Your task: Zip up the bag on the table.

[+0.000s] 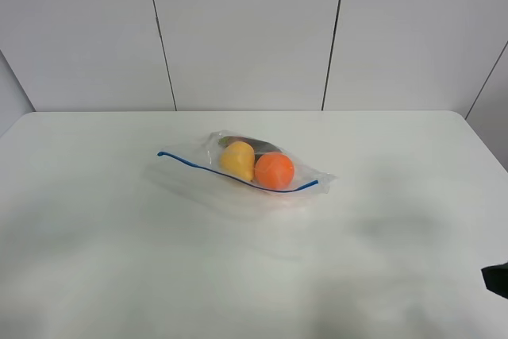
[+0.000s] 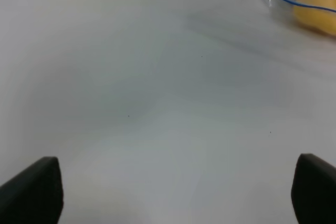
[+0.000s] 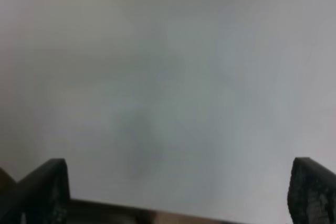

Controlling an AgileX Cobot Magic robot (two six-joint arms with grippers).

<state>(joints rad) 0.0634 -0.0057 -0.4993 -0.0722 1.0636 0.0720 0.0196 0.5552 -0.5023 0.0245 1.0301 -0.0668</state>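
Mid-table (image 1: 95,260), the bag (image 1: 238,166) lies unzipped, blue strip (image 1: 230,173) toward the robot, well apart from both arms. Left gripper (image 2: 173,192) and right gripper (image 3: 173,192): jaws wide apart, empty. Slider position unclear, probably at one end. Advice: one gripper pins a strip end; the other pinches and runs along it.

This looks like a test room or lab, not a home. A big plain white tabletop with rounded corners (image 1: 95,260) fills most of the view. Behind it stands a bare wall of pale grey flat panels (image 1: 246,29) with thin dark lines between them. The only small thing on the tabletop is one clear crinkly plastic bag with a blue zipper strip (image 1: 238,166), with fruit inside.
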